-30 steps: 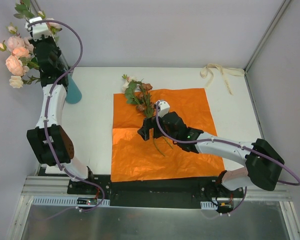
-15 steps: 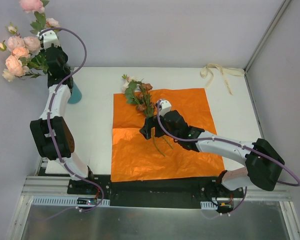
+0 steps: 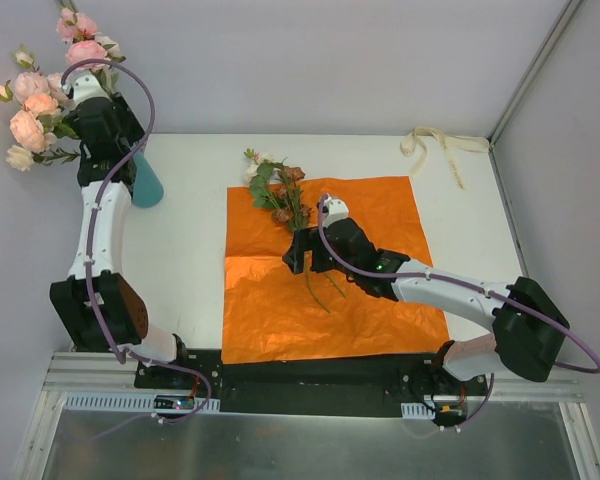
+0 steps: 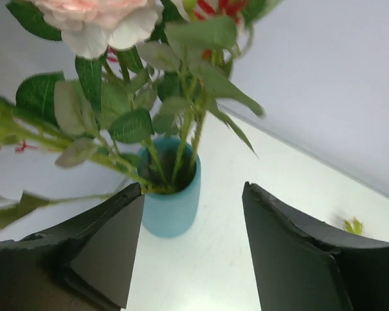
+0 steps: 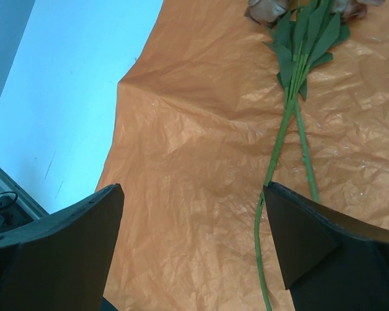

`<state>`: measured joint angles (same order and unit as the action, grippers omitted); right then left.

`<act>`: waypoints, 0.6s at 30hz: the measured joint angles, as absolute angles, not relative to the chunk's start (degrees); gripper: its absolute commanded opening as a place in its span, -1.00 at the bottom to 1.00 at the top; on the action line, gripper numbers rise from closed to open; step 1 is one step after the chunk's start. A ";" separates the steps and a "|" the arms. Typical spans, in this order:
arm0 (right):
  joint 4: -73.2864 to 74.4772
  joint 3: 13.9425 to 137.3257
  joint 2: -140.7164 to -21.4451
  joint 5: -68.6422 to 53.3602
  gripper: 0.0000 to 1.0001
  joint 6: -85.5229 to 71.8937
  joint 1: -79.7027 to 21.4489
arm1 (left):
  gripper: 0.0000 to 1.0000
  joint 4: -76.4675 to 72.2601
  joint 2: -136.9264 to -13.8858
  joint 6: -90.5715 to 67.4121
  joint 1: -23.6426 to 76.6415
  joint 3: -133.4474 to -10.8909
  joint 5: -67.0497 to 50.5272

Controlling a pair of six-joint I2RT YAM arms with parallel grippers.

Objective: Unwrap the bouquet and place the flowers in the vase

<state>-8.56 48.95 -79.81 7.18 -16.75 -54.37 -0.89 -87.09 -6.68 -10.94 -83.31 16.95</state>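
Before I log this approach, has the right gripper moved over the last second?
Yes, slightly: the right gripper edged across the orange paper toward the flowers lying on it.

White desk (image 3: 190, 260) with a crinkly orange paper sheet (image 3: 270, 310) spread flat on it. The teal vase (image 3: 148, 185) stands well left of the paper, a cream ribbon (image 3: 435, 145) lies beyond its far right corner, and a few flowers (image 3: 265, 170) spill over its far edge.

The left arm (image 3: 92, 225) and the right arm (image 3: 450, 292) are made of white tubes with chunky black joints. A thin purple cable (image 3: 153, 110) loops along each arm. Each base (image 3: 165, 372) is black. The left gripper (image 4: 193, 253) and the right gripper (image 5: 194, 246) each have two flat, dark fingers (image 4: 110, 249) with slanted edges.
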 measured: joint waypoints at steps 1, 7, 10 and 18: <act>-7.77 49.23 -79.81 7.64 0.94 -17.50 -54.28 | 0.52 1.54 -85.73 -8.03 -10.94 -83.31 15.46; -4.73 50.98 -80.49 10.35 0.75 -21.76 -53.36 | 0.87 11.70 -76.64 -14.00 -10.92 -82.52 5.93; -3.49 51.27 -81.49 11.20 0.63 -23.88 -52.36 | 0.98 14.92 -71.46 -16.73 -10.94 -80.68 -0.45; -1.34 52.53 -86.02 11.05 0.14 -27.59 -48.75 | 0.98 18.06 -63.68 -26.52 -8.25 -70.00 -18.26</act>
<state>-1.34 52.53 -86.02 11.05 -27.59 -48.75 18.06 -63.68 -26.52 -8.25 -70.00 -18.26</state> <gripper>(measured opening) 0.654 0.990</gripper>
